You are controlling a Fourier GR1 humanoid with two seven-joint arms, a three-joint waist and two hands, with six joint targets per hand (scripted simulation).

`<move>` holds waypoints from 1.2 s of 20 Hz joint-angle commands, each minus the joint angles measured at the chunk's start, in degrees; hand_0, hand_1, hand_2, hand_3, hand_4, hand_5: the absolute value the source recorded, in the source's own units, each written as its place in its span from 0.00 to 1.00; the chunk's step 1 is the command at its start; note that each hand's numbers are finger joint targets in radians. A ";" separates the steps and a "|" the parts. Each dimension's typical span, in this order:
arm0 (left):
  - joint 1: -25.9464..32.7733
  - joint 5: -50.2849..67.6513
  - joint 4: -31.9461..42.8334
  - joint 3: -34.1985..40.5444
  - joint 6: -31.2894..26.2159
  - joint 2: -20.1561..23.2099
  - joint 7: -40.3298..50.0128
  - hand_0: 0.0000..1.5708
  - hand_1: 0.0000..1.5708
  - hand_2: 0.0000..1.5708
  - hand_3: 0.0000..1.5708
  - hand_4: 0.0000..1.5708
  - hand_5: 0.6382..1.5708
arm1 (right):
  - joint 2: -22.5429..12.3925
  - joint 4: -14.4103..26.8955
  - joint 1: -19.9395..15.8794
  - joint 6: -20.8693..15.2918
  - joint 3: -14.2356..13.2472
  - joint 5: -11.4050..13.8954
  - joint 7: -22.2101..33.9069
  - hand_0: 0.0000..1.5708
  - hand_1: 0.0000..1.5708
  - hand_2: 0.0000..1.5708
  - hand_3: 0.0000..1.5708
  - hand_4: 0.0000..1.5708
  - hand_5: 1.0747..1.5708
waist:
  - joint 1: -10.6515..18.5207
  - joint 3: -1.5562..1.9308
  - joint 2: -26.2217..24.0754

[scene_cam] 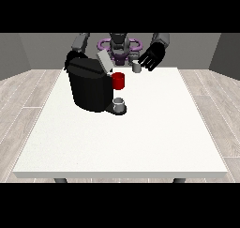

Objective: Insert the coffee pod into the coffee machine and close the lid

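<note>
Even, soft light falls on the white table [140, 138], which shows bright without glare; only faint shadow lies beside the black coffee machine [89, 88].

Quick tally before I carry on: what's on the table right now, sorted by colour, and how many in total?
Black: 1, the coffee machine, lid raised
Red: 1, the cup-like part at the machine's front
Grey: 1, the small cup on the machine's base
Total: 3
</note>
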 commanded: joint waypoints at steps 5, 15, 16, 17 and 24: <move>-6.87 1.49 1.62 3.91 -2.24 3.81 1.59 0.80 0.80 0.82 0.78 0.30 1.00 | -1.74 -3.43 -2.92 0.98 0.43 -0.64 0.77 0.00 0.00 0.00 0.00 0.33 1.00 | -3.92 0.00 3.41; -7.70 -1.01 1.97 2.15 1.55 -0.92 3.91 0.81 0.81 0.83 0.79 0.31 1.00 | -0.37 -4.36 -2.19 -2.11 1.41 1.59 1.88 0.00 0.00 0.00 0.00 0.35 1.00 | -4.75 0.00 3.92; -10.52 -1.09 2.98 2.82 -0.12 1.75 3.72 0.81 0.81 0.83 0.79 0.31 1.00 | -0.49 -6.29 -5.30 -2.48 2.56 2.49 5.07 0.00 0.00 0.00 0.00 0.34 1.00 | -5.57 -0.01 4.99; -12.47 -0.30 3.37 4.31 -1.34 4.73 2.69 0.83 0.83 0.85 0.79 0.31 1.00 | -0.90 -6.02 -4.70 -1.38 1.87 1.88 1.15 0.00 0.00 0.00 0.00 0.35 1.00 | -6.72 0.00 8.02; -11.48 -1.42 3.18 2.71 -1.06 0.98 4.38 0.84 0.84 0.85 0.78 0.32 1.00 | -3.20 -4.30 -6.06 -0.92 -2.06 -0.43 3.15 0.00 0.00 0.00 0.00 0.33 1.00 | -4.85 0.01 6.69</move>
